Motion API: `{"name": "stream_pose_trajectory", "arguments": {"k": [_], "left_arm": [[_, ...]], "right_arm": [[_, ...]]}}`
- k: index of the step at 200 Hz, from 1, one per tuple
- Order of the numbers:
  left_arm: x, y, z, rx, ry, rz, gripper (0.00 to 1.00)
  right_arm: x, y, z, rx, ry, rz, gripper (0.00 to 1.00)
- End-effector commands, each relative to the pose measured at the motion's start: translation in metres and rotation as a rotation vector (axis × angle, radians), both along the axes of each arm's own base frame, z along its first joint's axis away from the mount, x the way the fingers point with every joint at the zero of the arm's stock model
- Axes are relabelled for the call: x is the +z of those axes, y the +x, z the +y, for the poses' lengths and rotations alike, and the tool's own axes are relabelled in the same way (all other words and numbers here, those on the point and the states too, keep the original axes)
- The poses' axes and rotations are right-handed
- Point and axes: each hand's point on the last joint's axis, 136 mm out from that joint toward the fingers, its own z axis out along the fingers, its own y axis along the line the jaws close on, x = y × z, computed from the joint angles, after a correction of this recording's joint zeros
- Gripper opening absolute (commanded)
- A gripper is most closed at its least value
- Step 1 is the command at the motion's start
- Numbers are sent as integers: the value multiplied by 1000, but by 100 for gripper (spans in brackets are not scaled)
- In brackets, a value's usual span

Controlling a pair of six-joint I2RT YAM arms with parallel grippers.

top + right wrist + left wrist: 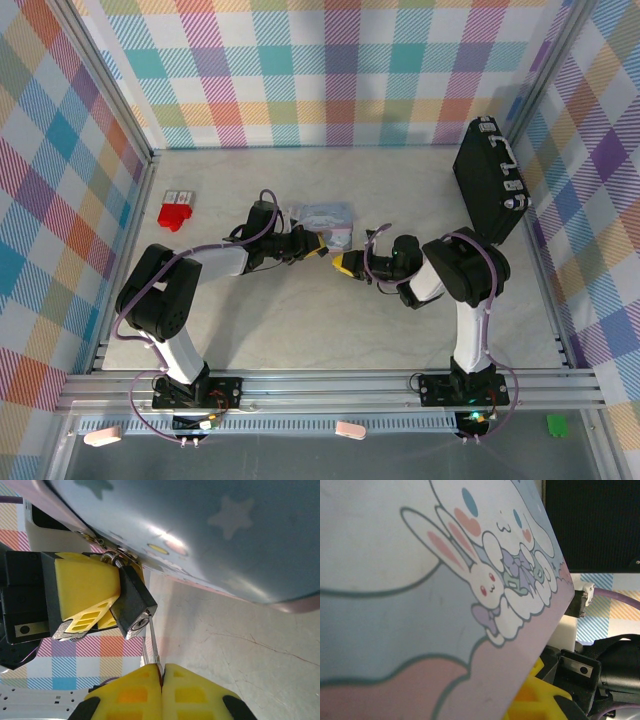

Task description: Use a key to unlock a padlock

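A black case stands at the far right of the table, against the checked wall. A red block lies well apart at the far left. In the middle sits a pastel tin, and both arms reach in to its near edge. The left gripper comes from the left and the right gripper from the right, their tips just beside each other.

The tin crowds the work. In the left wrist view its lid, printed with a cartoon rabbit, covers most of the frame, with the case dark behind it. In the right wrist view its pale blue, star-printed side hangs over the padlock.

The padlock is at the tin's near edge, tilted, its thin silver shackle hooked at the tin's rim. Its body is blackish, and the silvery end face is turned toward the right gripper. The left gripper's yellow fingers are closed against the padlock's body and hold it.

The right gripper's yellow fingers are pressed together with no gap, pinching the key. The key shows as a thin silvery sliver standing up from the fingertips. Its tip meets the padlock's end face, but I cannot tell how far in it sits.
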Motion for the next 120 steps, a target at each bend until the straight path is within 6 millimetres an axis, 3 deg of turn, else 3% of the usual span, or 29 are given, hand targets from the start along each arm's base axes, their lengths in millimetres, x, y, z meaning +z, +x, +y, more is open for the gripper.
{"name": "stream_pose_trajectory", "arguments": {"k": [1,38,72,120], "left_arm": [[8,-4,-10,-56,-33,-55,0],[6,-4,-9,-47,-38,-57,0],[7,2,-9,-24,-47,-74,0],[7,6,-12,-22,-67,-72,0]], "right_arm": [[25,4,2,5,45,-68,0],[27,2,2,16,48,-76,0],[16,-3,5,30,33,-58,0],[24,-7,4,35,37,-88,0]]}}
